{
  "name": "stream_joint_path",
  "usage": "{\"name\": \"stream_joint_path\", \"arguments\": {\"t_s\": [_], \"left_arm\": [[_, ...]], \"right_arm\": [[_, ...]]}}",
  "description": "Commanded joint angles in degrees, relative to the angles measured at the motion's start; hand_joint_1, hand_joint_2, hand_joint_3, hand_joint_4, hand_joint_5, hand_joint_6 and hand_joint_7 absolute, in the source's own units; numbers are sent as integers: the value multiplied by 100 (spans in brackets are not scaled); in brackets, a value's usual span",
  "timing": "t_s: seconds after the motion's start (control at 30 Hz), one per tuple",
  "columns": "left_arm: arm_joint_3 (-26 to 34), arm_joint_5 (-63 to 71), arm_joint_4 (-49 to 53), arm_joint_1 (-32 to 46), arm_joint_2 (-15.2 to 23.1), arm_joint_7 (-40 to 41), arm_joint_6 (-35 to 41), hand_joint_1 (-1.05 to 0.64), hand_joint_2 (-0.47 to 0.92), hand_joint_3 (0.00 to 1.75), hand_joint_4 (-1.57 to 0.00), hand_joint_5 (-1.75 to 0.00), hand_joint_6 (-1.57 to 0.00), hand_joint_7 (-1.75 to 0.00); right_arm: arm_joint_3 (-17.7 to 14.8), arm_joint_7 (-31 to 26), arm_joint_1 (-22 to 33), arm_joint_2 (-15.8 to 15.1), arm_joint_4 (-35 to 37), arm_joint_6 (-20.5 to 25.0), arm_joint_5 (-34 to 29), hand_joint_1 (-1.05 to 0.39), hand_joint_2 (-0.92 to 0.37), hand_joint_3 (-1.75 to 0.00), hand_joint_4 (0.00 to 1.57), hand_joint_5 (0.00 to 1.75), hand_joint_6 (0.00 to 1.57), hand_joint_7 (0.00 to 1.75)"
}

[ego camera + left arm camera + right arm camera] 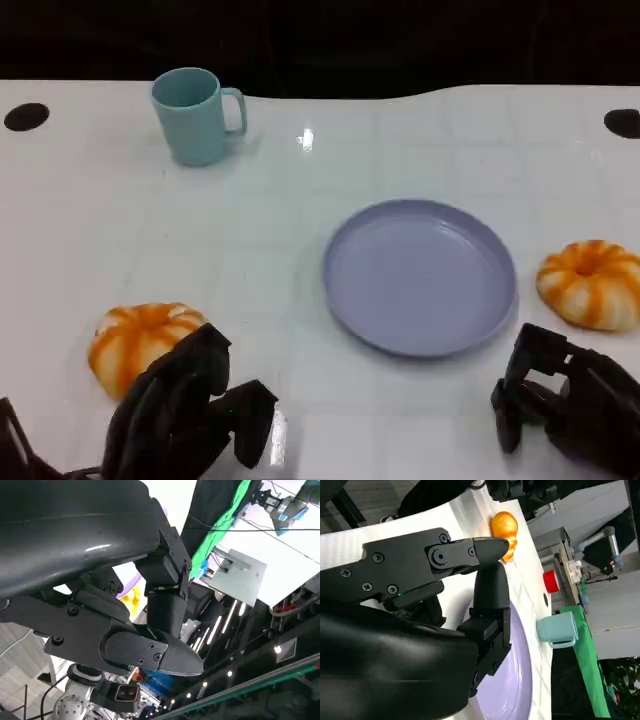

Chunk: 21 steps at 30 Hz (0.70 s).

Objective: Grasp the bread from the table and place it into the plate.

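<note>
Head view puts one bread (140,340) at about eight o'clock from the plate (420,275), lying on the white table (250,250) near its front edge. I see my left hand (185,410) just at the bread's near side, its fingers (200,365) curled inward over the loaf's lower right edge; whether they actually touch it I cannot tell. Nothing is lifted, and the bread sits flat on the table. In the left wrist view that hand's fingers (155,652) are bent in with nothing between them.

A second bread (592,283) lies at about three o'clock from the plate, just beside its rim but apart from it. My right hand (565,400) hangs at about five o'clock from the plate, in front of this second bread and clear of it, fingers (520,390) curled down and holding nothing. The right wrist view shows the same hand's fingers (490,580) folded in, with the plate (512,680) behind them and a bread (504,527) farther along the table.

The plate is lavender, round and shallow, with nothing in it. A pale teal mug (193,113) stands upright at about eleven o'clock from the plate, well apart, its handle turned toward the right. Two dark round holes (26,116) mark the table's far corners.
</note>
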Motion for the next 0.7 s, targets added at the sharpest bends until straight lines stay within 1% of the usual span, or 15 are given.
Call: {"name": "stream_joint_path", "arguments": {"t_s": [0.03,0.23,0.33,0.43,0.53,0.57,0.6,0.63,0.67,0.7], "left_arm": [[60,-66,2,-7,63,-78,-9,-77,92,15,-108,-175,-88,-157],[89,-49,96,-59,70,-167,-141,-78,92,16,-108,-175,-89,-157],[103,34,127,-87,69,-184,-333,-78,92,17,-102,-175,-88,-146],[75,178,59,-88,105,-154,-582,-79,92,20,-90,-171,-80,-136],[8,454,-116,-54,177,-44,-906,-82,92,22,-73,-149,-63,-118],[-38,704,-235,-8,211,108,-1104,-82,92,21,-70,-142,-60,-112],[-85,925,-393,41,257,259,-1220,-83,92,20,-68,-134,-59,-102],[-120,1070,-499,77,285,364,-1294,-82,92,17,-63,-125,-57,-88],[-177,1316,-643,112,365,499,-1404,-82,92,16,-61,-123,-57,-83],[-225,1515,-737,133,436,600,-1512,-81,92,16,-55,-120,-54,-75]], "right_arm": [[-53,50,-41,-76,156,-91,1,-60,-92,-19,74,175,62,165],[-51,42,-57,-62,162,-101,-2,-58,-92,-19,73,175,62,164],[-51,70,-85,-60,221,-163,-12,-58,-92,-19,73,175,62,164],[-38,28,-87,-60,221,-162,-34,-59,-92,-19,73,175,62,165],[-31,1,-70,-63,188,-104,-37,-59,-92,-18,73,175,63,164],[-25,1,-68,-68,182,-114,-46,-59,-92,-18,73,175,63,164],[-19,4,-65,-75,177,-137,-56,-59,-92,-18,73,175,62,164],[-14,8,-63,-80,176,-160,-63,-59,-92,-19,73,175,62,163],[-25,33,-63,-75,184,-168,-42,-59,-92,-20,73,175,62,163],[-36,54,-65,-70,193,-169,-24,-58,-92,-20,73,175,62,163]]}}
